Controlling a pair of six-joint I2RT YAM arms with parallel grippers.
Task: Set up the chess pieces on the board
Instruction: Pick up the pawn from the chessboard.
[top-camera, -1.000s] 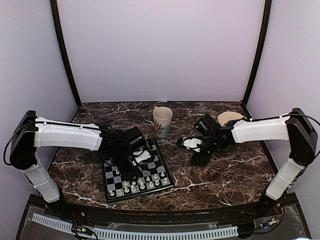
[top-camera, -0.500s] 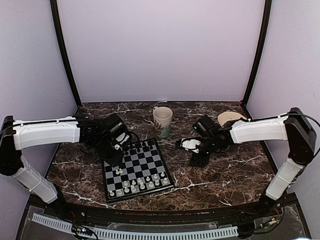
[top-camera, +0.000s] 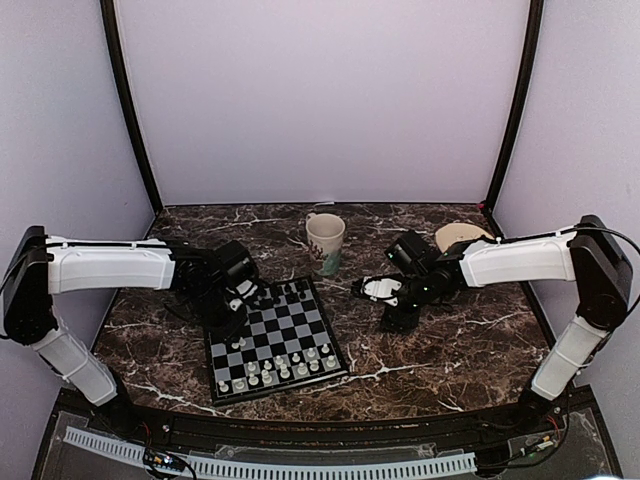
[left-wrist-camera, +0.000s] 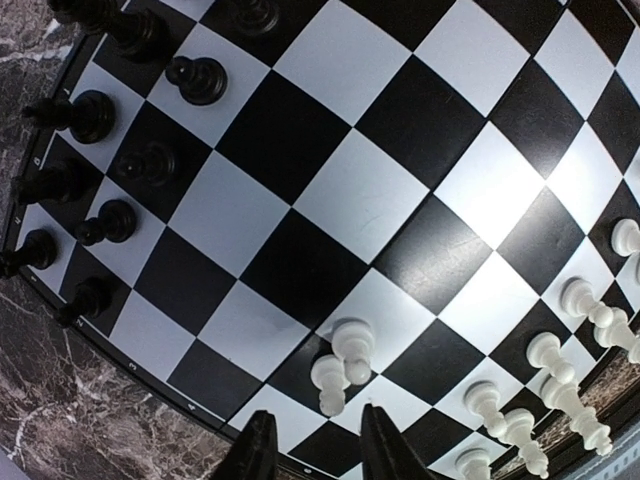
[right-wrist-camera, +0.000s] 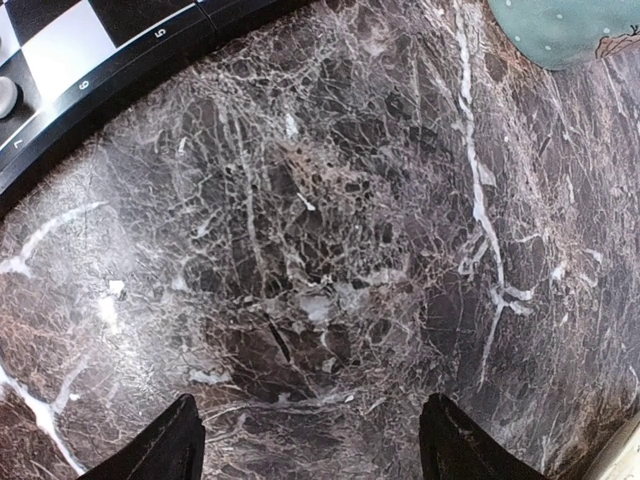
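Note:
The board (top-camera: 285, 326) lies on the marble at front left. White chess pieces (top-camera: 275, 368) stand along its near edge and black chess pieces (top-camera: 285, 292) along its far edge. My left gripper (top-camera: 230, 310) hovers over the board's left edge. In the left wrist view it (left-wrist-camera: 315, 455) is open and empty, just short of two white pawns (left-wrist-camera: 340, 365) standing close together. Black pieces (left-wrist-camera: 100, 115) line the upper left and white pieces (left-wrist-camera: 560, 390) the lower right. My right gripper (top-camera: 372, 290) is wide open and empty (right-wrist-camera: 310, 450) over bare marble right of the board.
A cream mug (top-camera: 325, 243) stands behind the board, and its teal base shows in the right wrist view (right-wrist-camera: 570, 25). A tan round disc (top-camera: 458, 237) lies at the back right. The board's corner (right-wrist-camera: 100, 70) shows at upper left of the right wrist view.
My left arm pulled back from over the board's middle to its left side, then came a little to the right and toward the front. The right arm has barely moved.

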